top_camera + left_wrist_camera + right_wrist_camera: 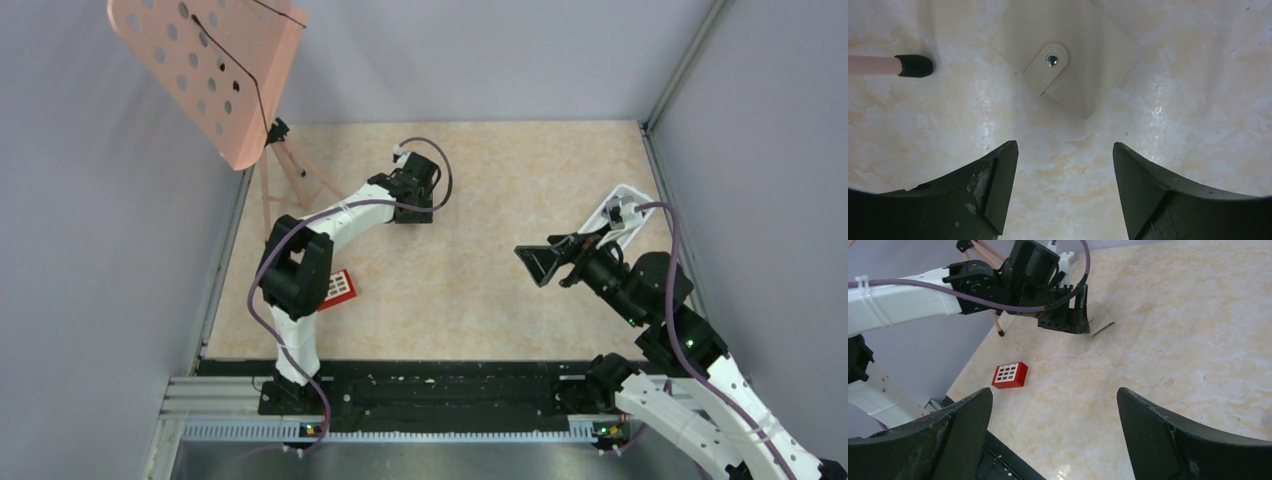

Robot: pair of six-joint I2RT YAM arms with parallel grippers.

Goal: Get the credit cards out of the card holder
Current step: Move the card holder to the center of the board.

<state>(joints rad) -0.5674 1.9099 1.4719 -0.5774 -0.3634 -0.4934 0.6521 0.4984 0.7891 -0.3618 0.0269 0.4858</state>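
Note:
The card holder (1068, 55) lies closed on the table, cream face up, with its snap tab fastened. My left gripper (1065, 145) is open and empty, hovering just short of it, not touching. In the top view the left gripper (415, 195) hides the holder. From the right wrist view, a corner of the holder (1099, 320) shows beyond the left gripper. My right gripper (545, 262) is open and empty, held above the table's right half, with its fingers (1148, 425) spread wide. No credit cards show in any view.
A red-and-white small object (338, 287) lies near the left arm's base; it also shows in the right wrist view (1009, 375). A white perforated tray (622, 212) sits by the right wall. A pink perforated stand (210, 70) rises at the back left, one foot (914, 65) near the holder.

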